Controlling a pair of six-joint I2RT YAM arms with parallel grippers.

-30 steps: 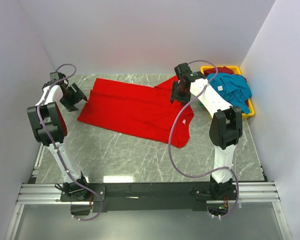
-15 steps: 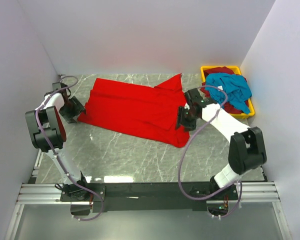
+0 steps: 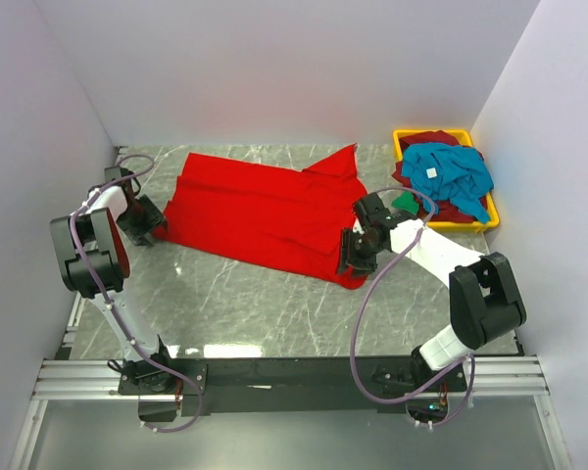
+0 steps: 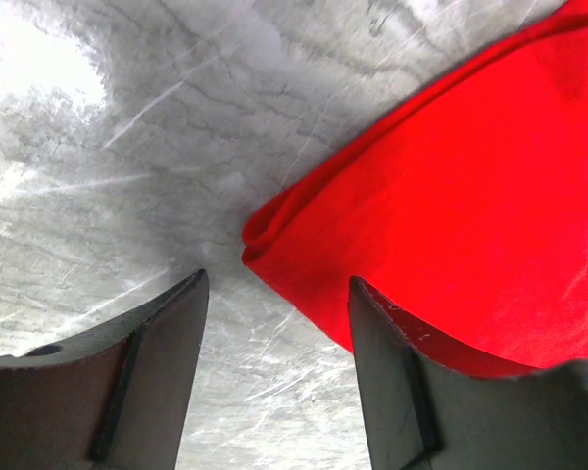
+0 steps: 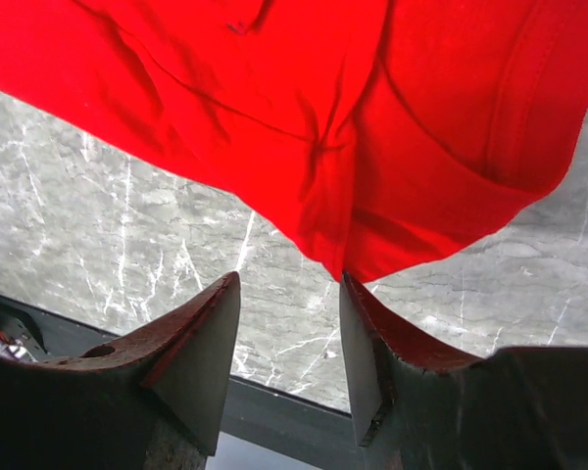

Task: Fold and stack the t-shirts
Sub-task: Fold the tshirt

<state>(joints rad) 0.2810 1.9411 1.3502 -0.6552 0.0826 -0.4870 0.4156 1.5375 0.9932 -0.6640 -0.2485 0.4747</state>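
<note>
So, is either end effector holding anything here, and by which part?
Nothing is held. The left end effector is open at one corner of the red t-shirt, the right end effector open at another; neither grips cloth.

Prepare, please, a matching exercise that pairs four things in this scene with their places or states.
Things
1. large bright red cloth t-shirt
2. teal-blue cloth t-shirt with a white tag
3. left arm's tool
4. right arm's tool

Places or states
A. open at the red shirt's near right corner
B. topmost in the yellow plastic bin
C. spread on the grey marble table
D. open at the red shirt's left corner

Pairs: 1-C, 2-B, 3-D, 4-A
</note>
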